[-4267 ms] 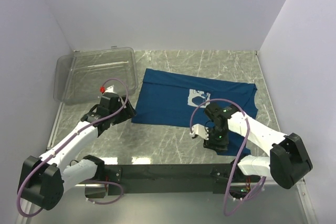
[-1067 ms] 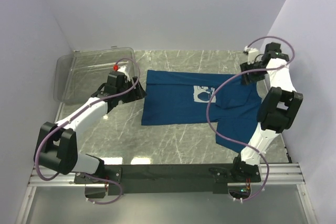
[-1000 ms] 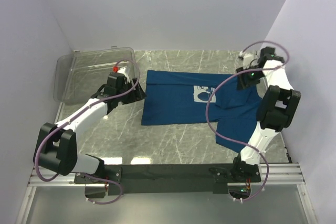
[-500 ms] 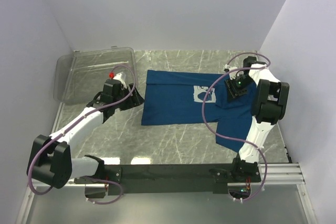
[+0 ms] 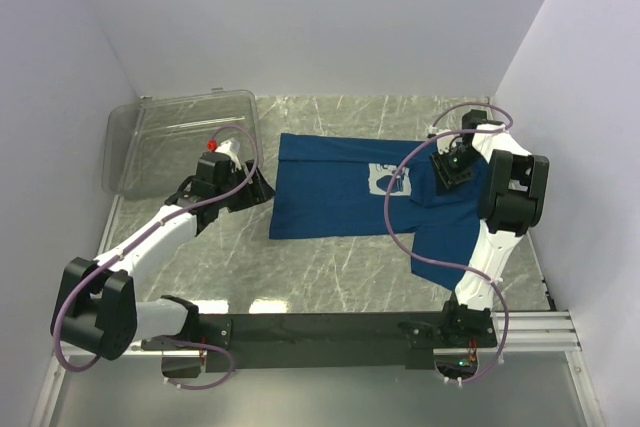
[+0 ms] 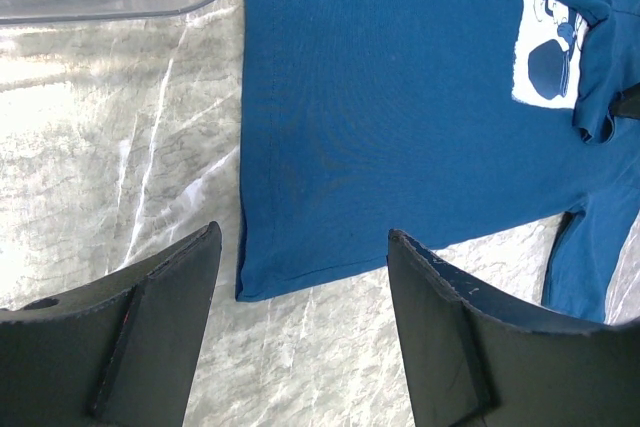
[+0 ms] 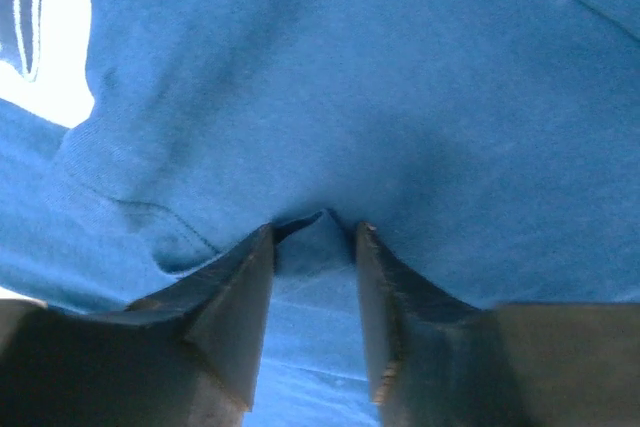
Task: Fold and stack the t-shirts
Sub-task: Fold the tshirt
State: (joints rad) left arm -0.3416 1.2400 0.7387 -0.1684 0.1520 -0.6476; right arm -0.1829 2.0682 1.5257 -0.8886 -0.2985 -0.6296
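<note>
Grey marbled table [image 5: 330, 272] is enclosed by pale walls. Across its middle and right the dark blue t-shirt [image 5: 325, 192] is spread, print upward. A clear plastic bin [image 5: 170, 137] is set at the far left, near the hem. The left gripper [image 6: 300, 237] is held wide apart over that hem, gripping nothing. The right gripper [image 7: 312, 232] is pinched on a ridge of t-shirt fabric beside the print.
</note>
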